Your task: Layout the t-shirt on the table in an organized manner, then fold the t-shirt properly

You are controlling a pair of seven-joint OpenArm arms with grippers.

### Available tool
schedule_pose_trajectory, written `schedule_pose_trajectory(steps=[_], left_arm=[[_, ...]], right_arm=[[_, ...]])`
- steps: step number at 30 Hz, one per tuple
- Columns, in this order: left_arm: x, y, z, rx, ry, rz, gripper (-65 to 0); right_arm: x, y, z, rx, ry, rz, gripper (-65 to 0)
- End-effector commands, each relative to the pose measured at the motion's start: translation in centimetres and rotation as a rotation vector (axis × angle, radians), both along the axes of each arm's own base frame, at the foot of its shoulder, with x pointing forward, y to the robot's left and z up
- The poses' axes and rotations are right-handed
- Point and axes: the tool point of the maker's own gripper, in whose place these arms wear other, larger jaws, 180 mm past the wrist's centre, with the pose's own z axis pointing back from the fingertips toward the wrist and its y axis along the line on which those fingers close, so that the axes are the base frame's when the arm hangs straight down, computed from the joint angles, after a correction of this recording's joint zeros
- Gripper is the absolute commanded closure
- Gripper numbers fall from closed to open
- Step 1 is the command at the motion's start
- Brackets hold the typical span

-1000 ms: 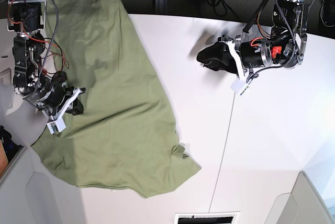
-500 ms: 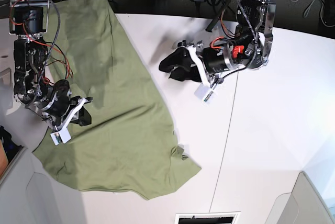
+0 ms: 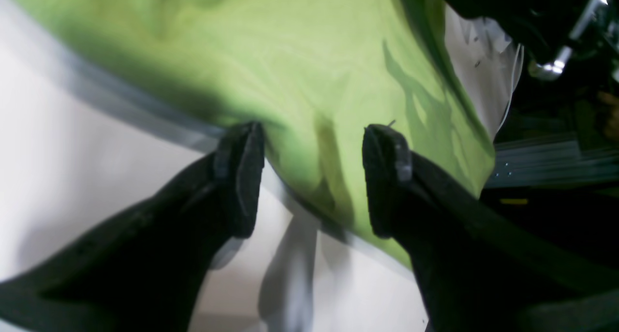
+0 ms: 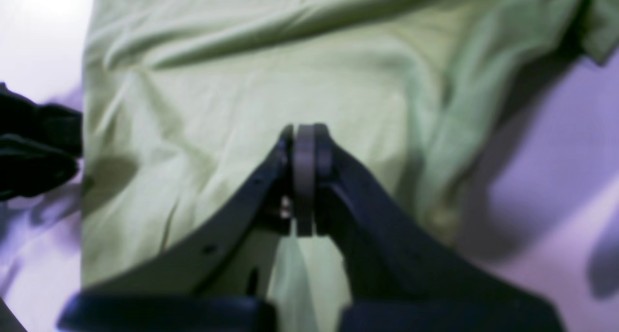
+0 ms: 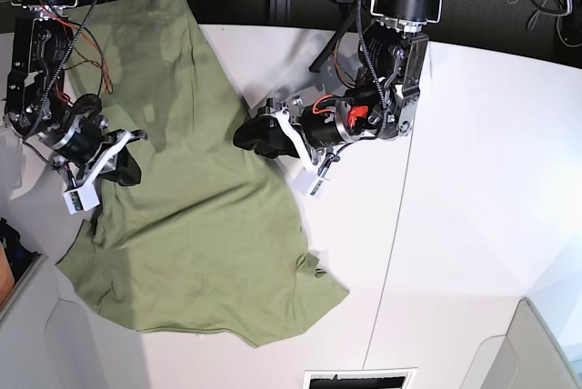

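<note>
The olive t-shirt [image 5: 195,189] lies spread over the left part of the white desk [image 5: 464,180] in the base view, its upper end running past the desk's far edge, so that part is hard to follow against the dark clutter behind. No collar or sleeve can be picked out for certain; a small flap of cloth juts out at the lower right edge. Long folds cross the fabric in the right wrist view, which is soft and blurred.

The left gripper [image 5: 250,133] sits at the shirt's right edge, its jaws spread wide with nothing between them; in the left wrist view [image 3: 314,177] the cloth's edge runs behind the gap, and motion blur smears the desk beside it. Whether the fingertips touch the fabric cannot be told.

The right gripper [image 5: 123,174] rests over the shirt's left side, jaws pressed together [image 4: 304,148]; no cloth shows pinched between them, though the tips' contact with the fabric is hidden.

A thin dark seam [image 5: 389,262] crosses the desk, well apart from the shirt.
</note>
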Motion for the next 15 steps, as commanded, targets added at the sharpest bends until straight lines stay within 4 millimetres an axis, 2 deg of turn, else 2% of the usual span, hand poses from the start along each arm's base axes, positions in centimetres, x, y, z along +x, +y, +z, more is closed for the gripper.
schedule_pose_trajectory(steps=[1, 2, 3, 6, 8, 10, 15], left_arm=[[0.0, 0.3, -0.6, 0.058, 0.01, -0.016, -36.0], [0.2, 0.1, -0.5, 0.059, 0.004, -0.016, -34.8], [0.2, 0.1, -0.5, 0.067, -0.003, -0.015, -29.9], [1.1, 0.6, -0.5, 0.115, -0.038, -0.016, -2.0], [2.6, 1.5, 0.2, 0.158, -0.081, -0.017, 0.0], [4.5, 2.5, 1.8, 0.186, -0.139, -0.014, 0.0], [8.2, 4.2, 7.5, 0.261, -0.302, -0.038, 0.0]], right_arm=[[0.7, -0.7, 1.6, 0.009, -0.051, -0.014, 0.0], [0.5, -1.0, 1.5, 0.014, -0.048, -0.025, 0.0], [0.3, -1.2, 1.5, 0.022, -0.048, -0.034, 0.0], [0.0, -1.7, 1.3, 0.022, -0.043, -0.046, 0.0], [0.0, -1.7, 1.3, 0.023, -0.043, -0.046, 0.0], [0.0, -1.6, 1.3, 0.023, -0.043, -0.046, 0.0], [-0.1, -1.7, 1.2, 0.02, -0.035, -0.044, 0.0]])
